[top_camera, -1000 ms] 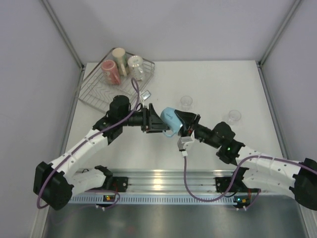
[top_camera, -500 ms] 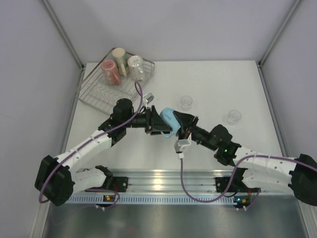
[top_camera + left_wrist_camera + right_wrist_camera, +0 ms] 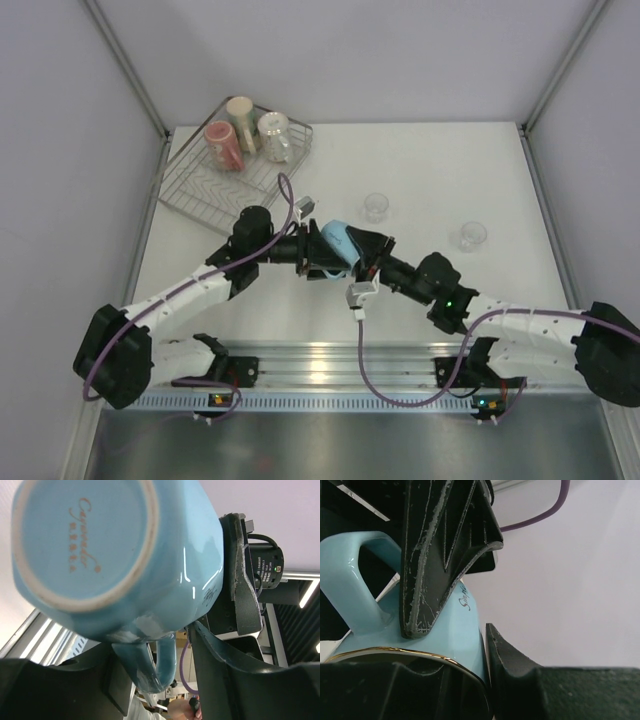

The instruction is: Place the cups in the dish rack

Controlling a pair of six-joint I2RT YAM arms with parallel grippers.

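Observation:
A light blue cup (image 3: pixel 335 240) hangs on its side above the table's middle, held by my right gripper alone. My right gripper (image 3: pixel 354 250) is shut on its gold-edged rim (image 3: pixel 395 652), one finger inside the cup and one outside. My left gripper (image 3: pixel 316 254) is closing around the cup's handle from the base end, and one of its fingers (image 3: pixel 435 555) lies flat against the wall beside the handle (image 3: pixel 350 580). In the left wrist view the cup's base (image 3: pixel 85 540) fills the frame and the handle (image 3: pixel 155 665) sits between the jaws. The dish rack (image 3: pixel 200 185) stands at the back left.
In the rack stand a pink-red mug (image 3: pixel 224 145), a cream mug (image 3: pixel 241 118) and a white dotted mug (image 3: pixel 274 135). Two tiny clear glasses (image 3: pixel 375 206) (image 3: pixel 470 235) stand on the table behind the arms. A metal rail runs along the near edge.
My left gripper has slid forward over the cup's base end and narrowed around the handle. My right arm and the cup have drifted slightly left.

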